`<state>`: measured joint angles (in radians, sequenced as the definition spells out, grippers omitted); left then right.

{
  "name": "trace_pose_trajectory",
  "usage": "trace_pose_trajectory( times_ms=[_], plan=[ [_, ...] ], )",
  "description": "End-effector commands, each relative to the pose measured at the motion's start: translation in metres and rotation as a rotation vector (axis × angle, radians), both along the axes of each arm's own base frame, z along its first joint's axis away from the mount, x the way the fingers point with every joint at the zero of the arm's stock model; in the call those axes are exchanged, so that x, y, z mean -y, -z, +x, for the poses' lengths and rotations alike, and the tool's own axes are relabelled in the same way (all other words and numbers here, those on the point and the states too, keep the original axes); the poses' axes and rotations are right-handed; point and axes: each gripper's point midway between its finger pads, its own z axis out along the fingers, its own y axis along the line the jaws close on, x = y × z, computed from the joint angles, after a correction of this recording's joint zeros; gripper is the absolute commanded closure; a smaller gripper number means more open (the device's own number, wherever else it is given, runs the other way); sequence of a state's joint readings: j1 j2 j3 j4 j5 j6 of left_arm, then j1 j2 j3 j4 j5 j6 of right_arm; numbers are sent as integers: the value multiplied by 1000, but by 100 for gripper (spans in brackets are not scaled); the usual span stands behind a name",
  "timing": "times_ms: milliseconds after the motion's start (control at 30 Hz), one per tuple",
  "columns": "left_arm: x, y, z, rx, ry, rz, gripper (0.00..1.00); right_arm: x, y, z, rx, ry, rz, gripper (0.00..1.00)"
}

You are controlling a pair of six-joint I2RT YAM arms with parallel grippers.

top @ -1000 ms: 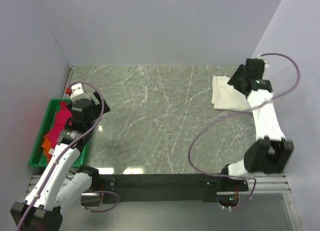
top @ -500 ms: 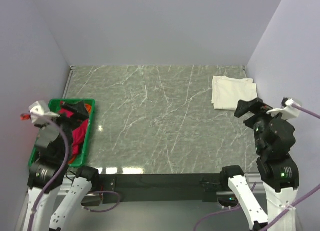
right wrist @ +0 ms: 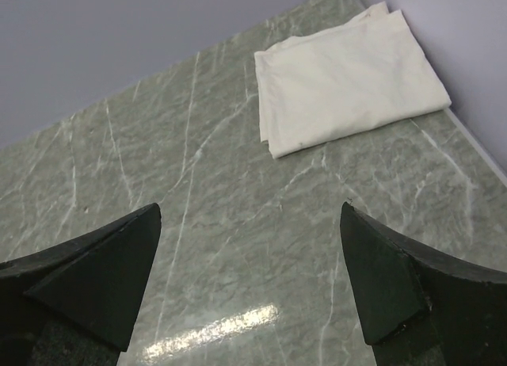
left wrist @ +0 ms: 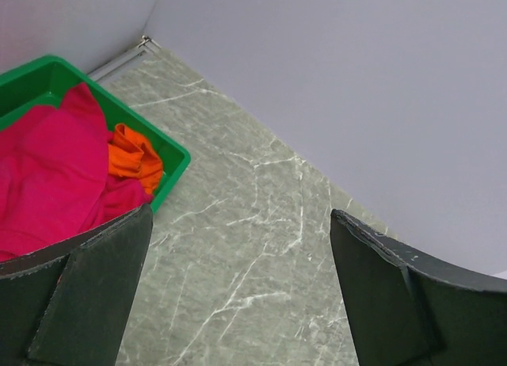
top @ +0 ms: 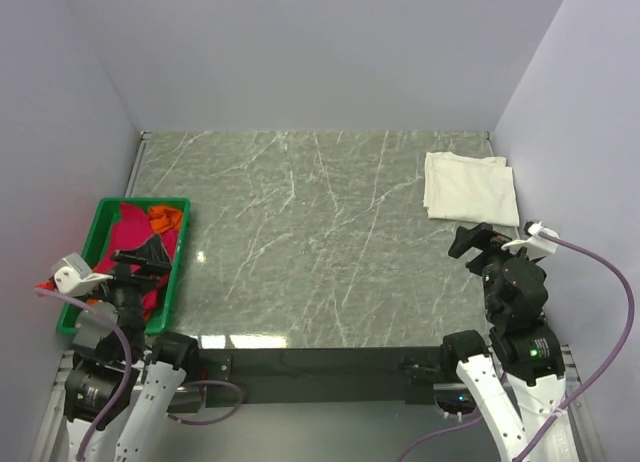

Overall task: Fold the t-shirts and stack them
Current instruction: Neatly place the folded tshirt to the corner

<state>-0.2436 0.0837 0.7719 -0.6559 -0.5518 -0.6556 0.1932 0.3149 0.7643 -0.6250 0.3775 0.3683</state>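
Observation:
A folded cream t-shirt (top: 468, 187) lies at the table's far right corner; it also shows in the right wrist view (right wrist: 344, 81). A crimson-pink t-shirt (top: 128, 234) and an orange t-shirt (top: 165, 218) lie crumpled in the green crate (top: 92, 244), as the left wrist view shows for the pink shirt (left wrist: 47, 176) and the orange shirt (left wrist: 135, 156). My left gripper (top: 145, 257) is open and empty, raised over the crate's near end. My right gripper (top: 472, 242) is open and empty, raised near the table's right front, apart from the cream shirt.
Walls close in the marble table (top: 310, 232) at the back, left and right. The green crate (left wrist: 170, 164) stands at the table's left edge. The arm bases and a black rail (top: 320, 362) line the near edge.
Both arms have pulled back toward their bases. The right gripper has left the cream shirt, which stays folded at the far right. The left gripper has drawn back over the crate's near end.

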Motion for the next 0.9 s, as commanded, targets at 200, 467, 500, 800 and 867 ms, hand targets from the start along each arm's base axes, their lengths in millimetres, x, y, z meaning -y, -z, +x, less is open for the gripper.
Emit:
trace_pose_trajectory(
  times_ms=[200, 467, 500, 800, 867],
  plan=[
    [2, 29, 8, 1, -6, -17, 1, 0, -24, 0, 172, -6, 3, 0],
    [5, 29, 18, 18, 7, 34, 0, 0, -20, -3, 225, -13, -5, 0],
    [6, 29, 20, 17, 12, 36, 1, -1, -18, -2, 217, -19, -5, 0],
    [8, 36, 26, 9, 16, 43, 0, -2, -18, 0, 213, -20, -7, 0],
    [9, 35, 26, 15, 21, 43, 1, -3, -18, 0, 211, -24, -6, 0]
  ],
)
